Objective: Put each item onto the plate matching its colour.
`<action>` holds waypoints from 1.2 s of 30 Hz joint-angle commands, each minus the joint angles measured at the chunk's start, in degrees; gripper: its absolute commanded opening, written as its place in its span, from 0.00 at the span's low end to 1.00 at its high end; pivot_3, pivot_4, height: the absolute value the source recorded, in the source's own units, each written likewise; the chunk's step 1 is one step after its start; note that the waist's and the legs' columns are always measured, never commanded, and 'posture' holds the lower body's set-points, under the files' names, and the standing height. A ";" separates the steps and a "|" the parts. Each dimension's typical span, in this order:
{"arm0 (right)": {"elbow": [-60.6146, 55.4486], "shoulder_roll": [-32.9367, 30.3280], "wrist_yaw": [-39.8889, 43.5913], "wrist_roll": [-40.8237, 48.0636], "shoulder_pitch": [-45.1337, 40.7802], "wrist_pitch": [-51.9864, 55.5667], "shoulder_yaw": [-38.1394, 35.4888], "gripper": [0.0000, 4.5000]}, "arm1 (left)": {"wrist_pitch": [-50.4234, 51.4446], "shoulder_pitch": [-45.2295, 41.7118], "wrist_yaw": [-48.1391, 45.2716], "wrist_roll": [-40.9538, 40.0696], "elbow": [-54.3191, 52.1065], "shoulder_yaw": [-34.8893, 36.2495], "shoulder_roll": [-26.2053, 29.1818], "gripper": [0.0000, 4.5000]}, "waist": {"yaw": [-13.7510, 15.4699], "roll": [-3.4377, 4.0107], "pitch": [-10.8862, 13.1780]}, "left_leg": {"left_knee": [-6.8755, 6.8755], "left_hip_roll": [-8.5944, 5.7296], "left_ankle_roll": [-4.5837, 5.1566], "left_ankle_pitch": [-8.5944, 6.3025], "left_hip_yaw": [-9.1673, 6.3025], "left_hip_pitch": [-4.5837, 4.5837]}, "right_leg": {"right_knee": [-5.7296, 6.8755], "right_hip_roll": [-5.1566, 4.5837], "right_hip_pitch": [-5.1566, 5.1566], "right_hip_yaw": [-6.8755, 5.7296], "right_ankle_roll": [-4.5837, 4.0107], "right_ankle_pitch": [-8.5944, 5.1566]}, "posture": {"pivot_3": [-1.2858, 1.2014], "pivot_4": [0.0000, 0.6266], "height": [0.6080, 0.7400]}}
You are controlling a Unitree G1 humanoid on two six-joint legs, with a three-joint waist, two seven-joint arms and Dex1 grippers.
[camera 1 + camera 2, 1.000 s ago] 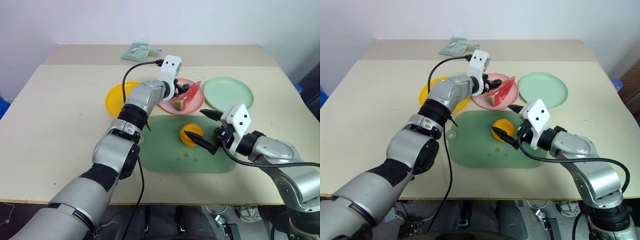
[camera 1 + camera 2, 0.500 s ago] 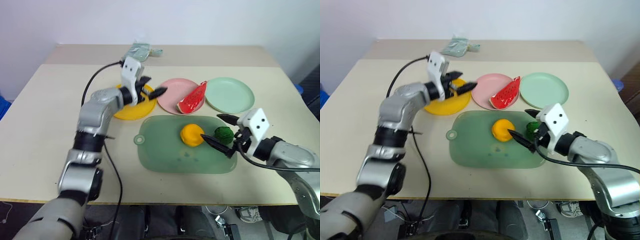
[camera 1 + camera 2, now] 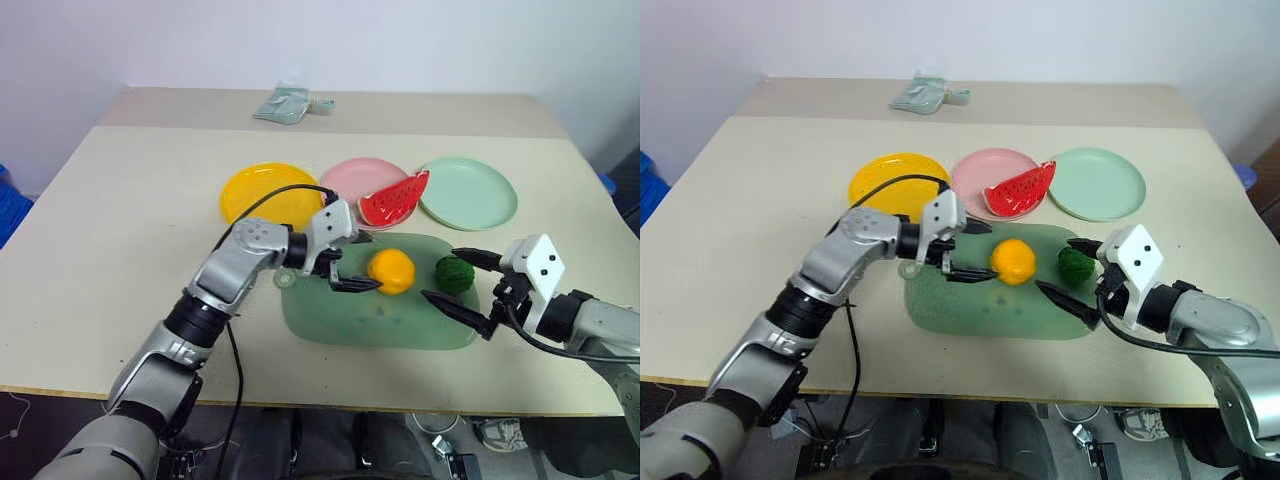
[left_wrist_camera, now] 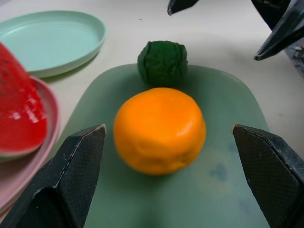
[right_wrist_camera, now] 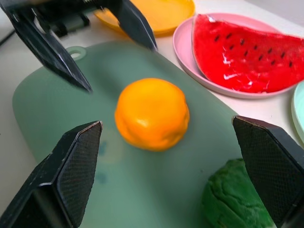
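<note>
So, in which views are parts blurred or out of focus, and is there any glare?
Left wrist view: round orange toy fruit slightly soft, bumpy dark-green ball sharper. Right wrist view: left gripper blurred; glossy highlights on red watermelon wedge. Eye views: even light, soft shadows.

- The bench (image 3: 120,230) has a pale beige top; a seam runs across it near the far edge.
- A yellow plate (image 3: 266,193) lies flat on the bench, around the middle, toward the left edge.
- A pink plate (image 3: 352,178) lies just beside the yellow one, toward the right.
- A mint green plate (image 3: 468,193) lies next in the same row, nearest of the three to the right edge.
- A large green mat (image 3: 350,318) with rounded corners lies on the bench between this row of plates and the near edge.
- A small pale green packet (image 3: 284,104) lies near the far edge, well apart from the plates.
</note>
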 commanded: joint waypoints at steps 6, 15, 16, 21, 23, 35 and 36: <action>-4.44 1.14 -2.24 1.95 2.08 -0.09 -2.54 1.00 | -6.29 -2.65 -0.83 4.98 5.56 -2.49 -3.50 0.97 | -0.12 0.00 0.00 | 0.00 0.00 0.17 -0.09 0.01 0.01 | 0.01 0.02 0.00 0.01 0.01 0.00 | 0.52 0.24 1.00; -4.11 0.65 -2.69 2.36 1.50 0.06 -2.14 1.00 | -5.39 -1.93 0.65 6.08 6.53 -0.70 -3.35 0.60 | -0.07 0.00 0.00 | 0.01 0.00 0.18 -0.09 0.01 0.02 | 0.00 0.00 0.02 0.01 0.01 0.00 | 0.52 0.24 1.00; -3.87 0.56 -2.65 2.30 1.23 0.00 -2.00 1.00 | -5.22 -1.87 1.10 5.91 6.63 -0.15 -3.30 0.60 | -0.10 0.00 0.00 | 0.01 0.00 0.18 -0.09 0.01 0.02 | 0.00 0.00 0.02 0.01 0.01 0.00 | 0.52 0.24 1.00; -2.92 0.43 -2.40 1.94 0.39 -0.19 -1.48 1.00 | -2.85 -1.15 2.07 3.97 4.25 2.29 -3.42 0.60 | -0.15 0.00 0.00 | 0.01 0.02 0.17 -0.09 0.00 0.02 | 0.02 0.02 0.00 0.00 0.01 -0.01 | 0.52 0.24 1.00; -2.75 0.47 -2.35 1.76 0.24 -0.30 -1.15 1.00 | -2.05 -1.17 2.98 3.98 3.96 2.88 -3.68 0.60 | -0.04 0.00 0.00 | 0.01 0.02 0.17 -0.09 0.01 0.02 | 0.01 0.01 0.00 0.01 0.01 -0.01 | 0.52 0.24 1.00; -2.90 0.56 -2.43 2.08 0.88 -0.09 -1.73 1.00 | -4.71 -4.70 1.03 4.50 8.82 1.28 -6.97 0.99 | -0.02 0.00 0.00 | 0.03 -0.02 0.07 -0.03 0.01 0.01 | 0.01 0.01 0.03 0.00 0.01 -0.01 | 0.52 0.24 1.00; -3.23 0.66 -2.55 2.14 1.34 -0.05 -2.02 1.00 | -5.56 -5.23 0.75 4.84 10.25 0.71 -7.76 0.99 | -0.08 0.00 0.00 | 0.02 -0.02 0.07 -0.03 0.01 0.02 | 0.01 0.02 0.03 0.00 0.01 -0.01 | 0.52 0.24 1.00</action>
